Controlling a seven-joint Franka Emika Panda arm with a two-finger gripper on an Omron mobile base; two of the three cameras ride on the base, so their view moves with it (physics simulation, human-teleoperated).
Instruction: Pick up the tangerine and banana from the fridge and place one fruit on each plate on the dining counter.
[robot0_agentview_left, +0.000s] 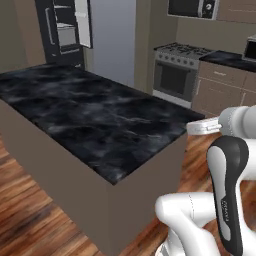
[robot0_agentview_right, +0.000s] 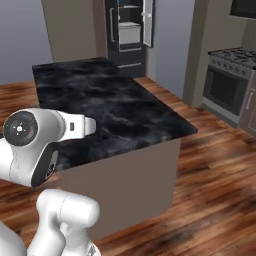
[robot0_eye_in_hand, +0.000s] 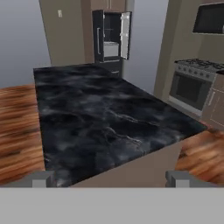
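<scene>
The dining counter (robot0_agentview_left: 100, 120) (robot0_agentview_right: 110, 100) (robot0_eye_in_hand: 96, 118) has a glossy black marbled top and taupe sides, and its near end lies just ahead of me. Behind its far end stands the black fridge (robot0_agentview_left: 50, 47) (robot0_agentview_right: 127, 57) (robot0_eye_in_hand: 109, 65), with one upper door swung open on light grey shelves. My gripper (robot0_eye_in_hand: 110, 179) is open, its two fingertips (robot0_eye_in_hand: 43, 178) spread wide at the near edge of the counter with nothing between them. The tangerine, the banana and the plates are out of view.
A steel stove with an oven (robot0_agentview_left: 175, 75) (robot0_agentview_right: 227, 85) (robot0_eye_in_hand: 190, 85) stands to the right, with brown cabinets (robot0_agentview_left: 220, 90) beside it. A microwave (robot0_agentview_left: 192, 7) (robot0_eye_in_hand: 210, 17) hangs above. Wooden floor (robot0_agentview_right: 210, 165) runs between the counter and the stove.
</scene>
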